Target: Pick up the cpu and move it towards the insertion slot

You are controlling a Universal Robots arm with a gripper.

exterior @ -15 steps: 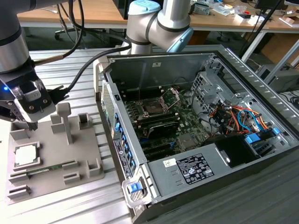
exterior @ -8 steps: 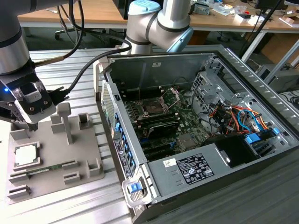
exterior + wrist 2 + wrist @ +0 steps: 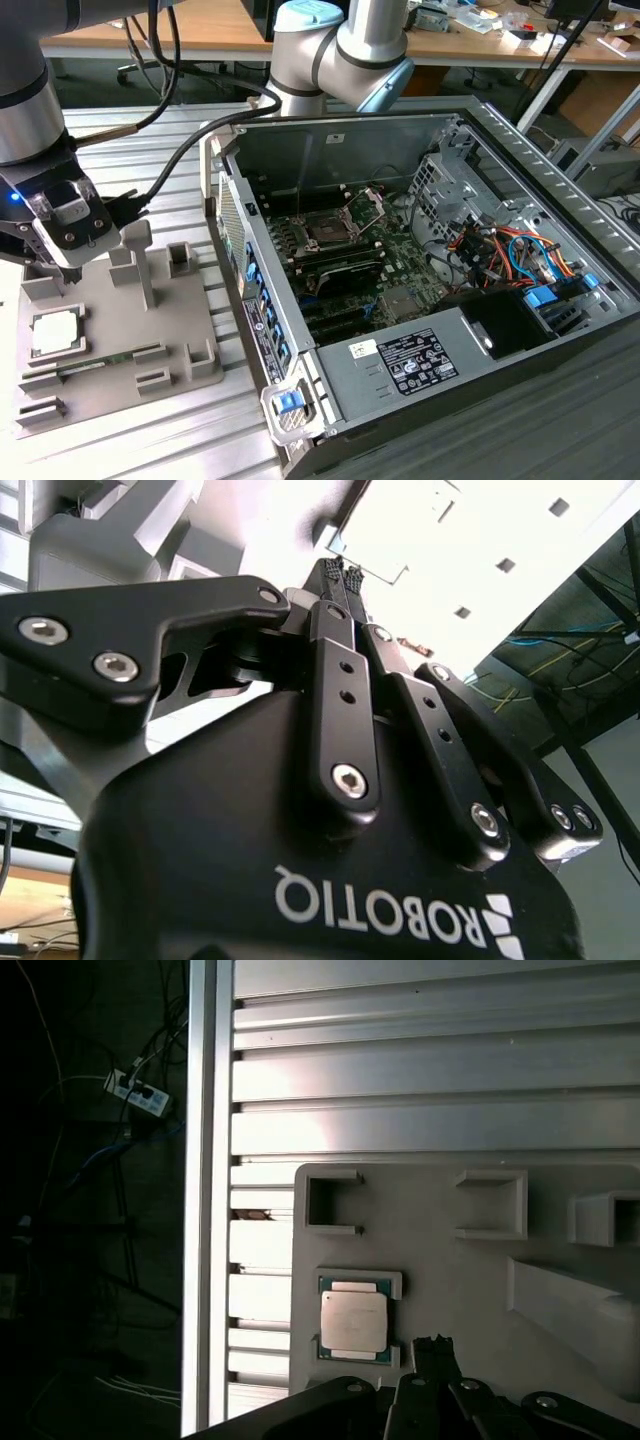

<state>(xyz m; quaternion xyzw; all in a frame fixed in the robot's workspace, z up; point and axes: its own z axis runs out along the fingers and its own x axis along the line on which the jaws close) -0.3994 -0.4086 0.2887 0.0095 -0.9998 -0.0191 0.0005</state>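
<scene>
the end effector [image 3: 340, 573], fingers pressed together and empty, hangs over the grey tray [image 3: 470, 1290], just beside the cpu [image 3: 353, 1321] nested in that tray's pocket; light, stiff, thin, probably delicate underneath; best pinched by opposite green edges

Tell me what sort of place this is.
Probably a robotics lab or workshop: an open grey metal computer case on a ribbed aluminium table, a grey fixture plate holding the square silvery cpu, cluttered wooden benches behind.

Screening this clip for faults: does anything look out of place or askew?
Nothing stands out. The cpu lies flat and square in its nest on the grey fixture; the insertion slot sits open inside the computer case.
</scene>
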